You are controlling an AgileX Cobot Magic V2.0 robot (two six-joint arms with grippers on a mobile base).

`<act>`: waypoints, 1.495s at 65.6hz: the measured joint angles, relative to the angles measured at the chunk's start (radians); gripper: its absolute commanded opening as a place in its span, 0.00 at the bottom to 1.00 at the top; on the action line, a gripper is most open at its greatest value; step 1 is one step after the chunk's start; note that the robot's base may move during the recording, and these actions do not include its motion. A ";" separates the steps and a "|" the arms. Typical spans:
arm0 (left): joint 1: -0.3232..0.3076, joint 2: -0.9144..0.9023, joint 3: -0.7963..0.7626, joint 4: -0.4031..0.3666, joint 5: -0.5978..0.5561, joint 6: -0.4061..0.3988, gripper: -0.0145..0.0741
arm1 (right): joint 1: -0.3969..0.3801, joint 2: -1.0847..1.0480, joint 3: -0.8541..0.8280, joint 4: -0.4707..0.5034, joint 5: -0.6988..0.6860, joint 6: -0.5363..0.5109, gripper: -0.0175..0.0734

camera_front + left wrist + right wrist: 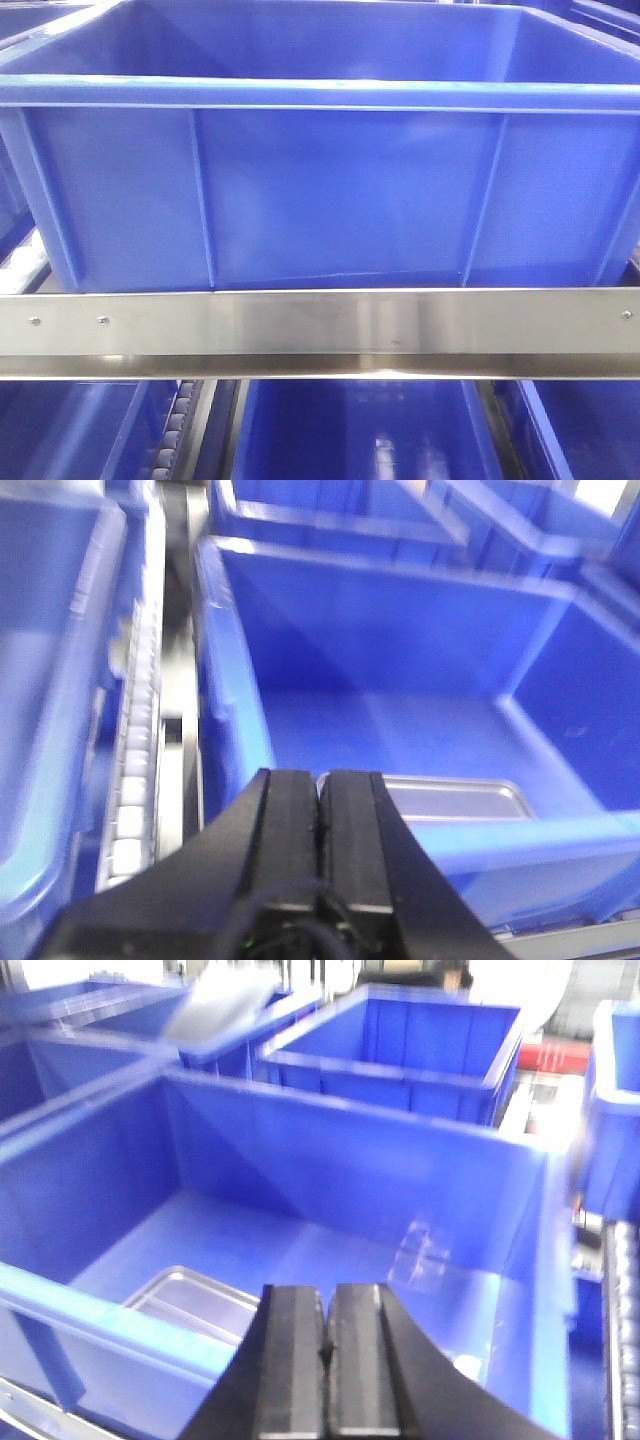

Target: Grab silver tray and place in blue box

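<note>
I had the silver tray (440,798) lying flat on the floor of the blue box (400,650), tucked against its near wall, so the placing looked done to me. My left tool (320,810) was drawn back in front of the box, jaws pressed together on nothing; my right tool (328,1345) was drawn back in front of it too, jaws likewise together and empty. The risk I saw in pulling away was past: both tools were clear of the thick rim, where a low retreat could have clipped it and jolted the box on its steel rail (320,325). I could read no brand, label or writing anywhere; both wrist views were too blurred.
</note>
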 measured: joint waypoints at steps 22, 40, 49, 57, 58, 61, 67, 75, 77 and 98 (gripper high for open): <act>0.000 -0.108 0.079 0.006 -0.079 0.000 0.06 | 0.000 -0.058 0.020 0.000 -0.004 0.000 0.25; 0.000 -0.108 0.079 0.008 -0.086 0.000 0.06 | 0.000 -0.058 0.024 0.000 -0.005 0.000 0.25; 0.000 -0.108 0.079 0.008 -0.086 0.000 0.06 | 0.000 -0.069 0.031 0.014 0.027 -0.002 0.25; 0.000 -0.108 0.079 0.008 -0.086 0.000 0.06 | -0.017 -0.131 0.070 0.066 0.075 -0.114 0.25; 0.000 -0.108 0.079 0.008 -0.086 0.000 0.06 | -0.022 -0.146 0.078 0.090 0.077 -0.145 0.25; 0.000 -0.108 0.079 0.008 -0.087 0.000 0.06 | -0.053 -0.183 0.096 0.172 0.085 -0.229 0.25; 0.000 -0.108 0.079 0.008 -0.087 0.000 0.06 | -0.152 -0.253 0.148 0.403 0.122 -0.453 0.25; 0.000 -0.108 0.079 0.008 -0.087 0.000 0.06 | -0.295 -0.309 0.227 0.698 0.108 -0.740 0.25; 0.000 -0.108 0.079 0.008 -0.087 0.000 0.06 | -0.322 -0.322 0.247 0.755 0.086 -0.799 0.25; 0.000 -0.108 0.079 0.008 -0.087 0.000 0.06 | -0.450 -0.471 0.432 0.991 -0.030 -0.948 0.25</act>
